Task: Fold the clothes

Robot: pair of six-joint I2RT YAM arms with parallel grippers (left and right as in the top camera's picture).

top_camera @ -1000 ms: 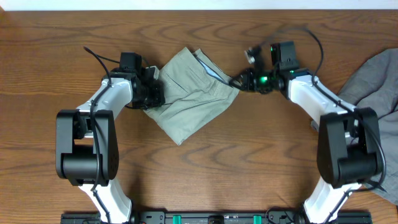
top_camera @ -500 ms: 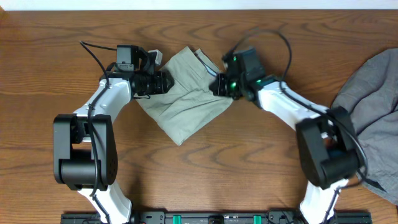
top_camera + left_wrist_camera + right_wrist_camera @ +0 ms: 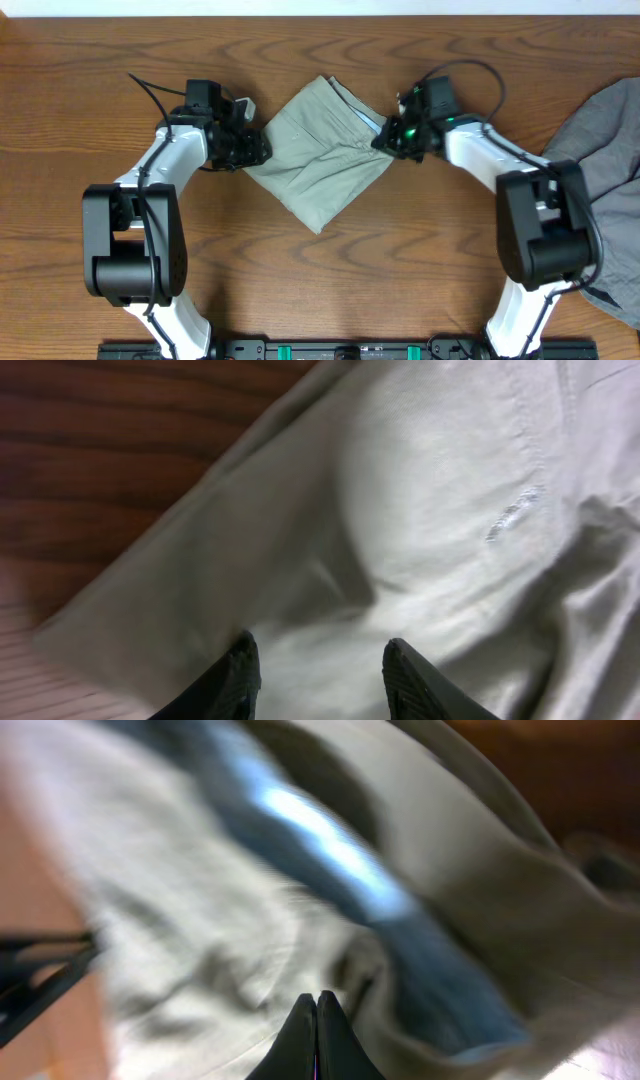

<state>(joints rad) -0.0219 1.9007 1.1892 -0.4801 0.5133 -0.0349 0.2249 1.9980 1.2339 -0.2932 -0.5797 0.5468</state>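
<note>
Khaki garment (image 3: 320, 160) looks folded, mid-table (image 3: 90, 60) near the far edge. Left pincer (image 3: 320, 680) spread on it, right pincer (image 3: 317, 1032) clenched at its side. Crumpled grey garment (image 3: 600, 140) at the right edge remains.

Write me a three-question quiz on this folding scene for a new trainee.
1. True or false: the grey cloth touches the folded green garment.
2. The left gripper is at the garment's: A) left corner, B) bottom corner, C) top corner.
3. Fill in: in the left wrist view, the jaws stand ____ over the fabric.

Key: 1 false, they lie apart; 2 A; 3 open.
</note>
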